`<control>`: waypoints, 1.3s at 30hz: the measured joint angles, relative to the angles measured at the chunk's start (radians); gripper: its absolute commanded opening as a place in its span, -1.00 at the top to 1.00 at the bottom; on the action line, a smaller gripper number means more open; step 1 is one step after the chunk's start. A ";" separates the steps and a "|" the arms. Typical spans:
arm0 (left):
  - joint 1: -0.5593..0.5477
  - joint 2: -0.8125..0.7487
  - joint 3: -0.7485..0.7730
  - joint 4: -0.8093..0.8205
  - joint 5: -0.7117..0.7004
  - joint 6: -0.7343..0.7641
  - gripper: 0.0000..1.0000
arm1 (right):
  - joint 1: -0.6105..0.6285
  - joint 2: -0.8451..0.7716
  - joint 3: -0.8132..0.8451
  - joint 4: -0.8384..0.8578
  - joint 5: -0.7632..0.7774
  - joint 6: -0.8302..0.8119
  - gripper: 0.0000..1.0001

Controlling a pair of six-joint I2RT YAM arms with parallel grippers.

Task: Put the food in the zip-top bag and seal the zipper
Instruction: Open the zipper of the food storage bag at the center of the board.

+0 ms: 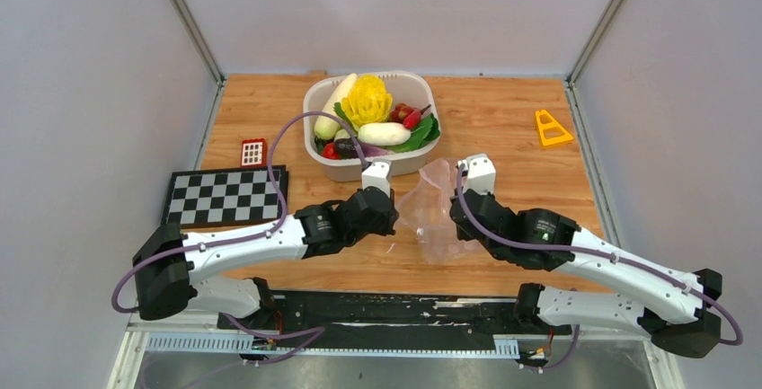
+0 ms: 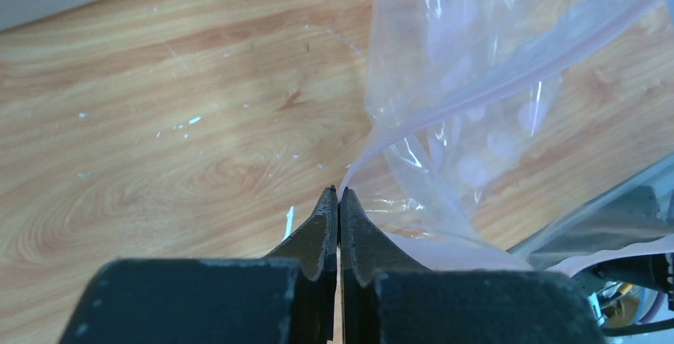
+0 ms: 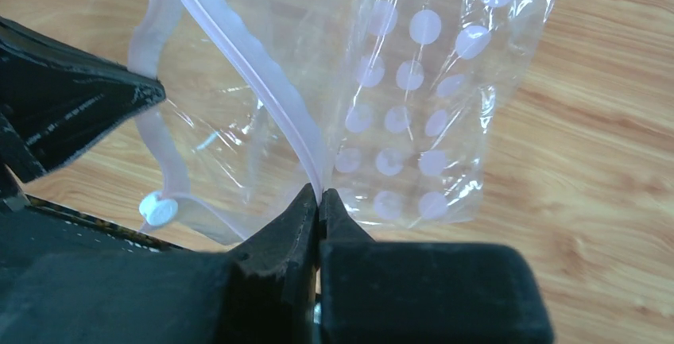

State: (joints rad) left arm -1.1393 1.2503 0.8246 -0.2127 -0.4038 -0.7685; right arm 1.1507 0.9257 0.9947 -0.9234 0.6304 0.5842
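Spanning the gap between the two arms, the zip-top bag (image 1: pixel 431 209) is near the middle of the table (image 1: pixel 512 128), just on the near side of the white tub (image 1: pixel 346 170), spotted and crumpled. Both arms have hold of its zipper (image 3: pixel 262 74). The left pincer (image 2: pixel 339 195) is clamped together on one stretch of the pink strip and the right pincer (image 3: pixel 319 195) is pinched shut on another, each with only its tips on the thin film. The food (image 1: pixel 368 110) — radish, yellow cabbage, leaves, small red pieces — lies heaped in the tub, none of it in the bag yet.

The weak point, as I judge it, is those shallow grips on slick plastic. A pull to spread the mouth could slide the strip out of one pincer, and the bag would slump onto the wood. The wrist views do not show whether each pincer holds one lip or both layers. If both are caught, pulling will only stretch the bag, not open it. With both pincers occupied, neither is free to fetch food — and letting go on one side would likely let the mouth sag closed. The tub is close behind, so a careless swing might knock it.
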 measured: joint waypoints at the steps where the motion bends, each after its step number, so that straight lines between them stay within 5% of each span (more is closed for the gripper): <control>1: 0.000 0.015 0.021 -0.003 -0.003 0.009 1.00 | 0.000 0.000 0.020 -0.047 0.008 0.009 1.00; 11: 0.011 0.101 0.127 -0.010 0.014 0.058 1.00 | 0.000 0.002 0.106 -0.207 0.063 0.027 1.00; 22: 0.062 0.198 0.098 0.124 0.291 0.107 1.00 | -0.063 0.137 0.049 -0.185 0.065 -0.037 1.00; 30: 0.137 0.158 0.093 0.110 0.277 0.101 1.00 | -0.094 -0.033 0.029 -0.105 0.032 -0.095 1.00; 32: 0.140 0.158 0.093 0.115 0.277 0.104 0.91 | -0.108 -0.054 0.009 -0.043 -0.023 -0.120 1.00; 39: 0.140 0.158 0.093 0.127 0.314 0.132 0.09 | -0.183 -0.032 -0.092 0.116 -0.193 -0.122 1.00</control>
State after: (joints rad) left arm -0.9989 1.4082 0.9180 -0.0860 -0.0902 -0.6365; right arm 0.9672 0.8932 0.9031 -0.8078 0.4374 0.4625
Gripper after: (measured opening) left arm 0.303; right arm 0.015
